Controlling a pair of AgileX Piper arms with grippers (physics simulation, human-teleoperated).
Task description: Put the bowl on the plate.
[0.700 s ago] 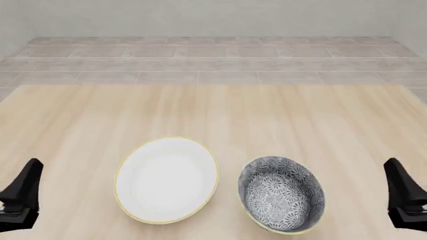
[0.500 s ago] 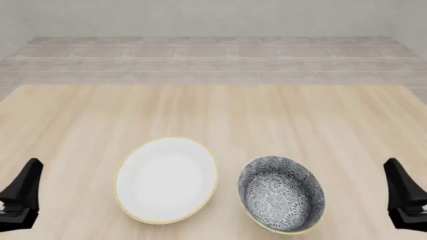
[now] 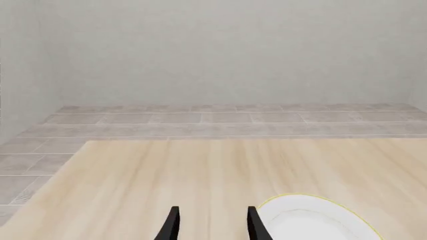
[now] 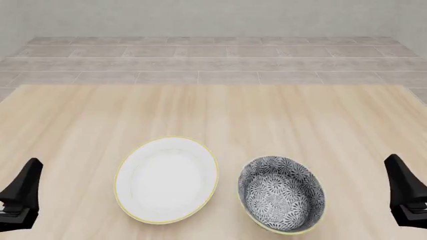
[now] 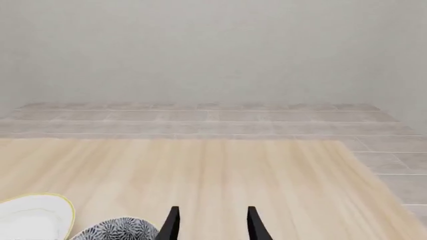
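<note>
The bowl (image 4: pixel 281 194) stands upright on the table near the front, right of centre, with a grey-black floral inside and a thin yellow rim. Just left of it lies the flat white plate (image 4: pixel 167 180), a small gap between the two. My left gripper (image 4: pixel 30 170) hovers at the far left, well left of the plate, and is open and empty (image 3: pixel 213 220). At the far right, well right of the bowl, my right gripper (image 4: pixel 395 165) is also open and empty (image 5: pixel 213 220). The left wrist view catches the plate (image 3: pixel 313 222). In the right wrist view, the bowl (image 5: pixel 120 229) and plate (image 5: pixel 33 216) sit at the picture's edge.
The light wooden table (image 4: pixel 213 115) stretches far beyond the two dishes. Behind its back edge runs a grey tiled floor (image 4: pixel 213 60) up to a plain wall.
The right gripper has edged very slightly upward in the front view. Bowl, plate and left gripper have not moved.
</note>
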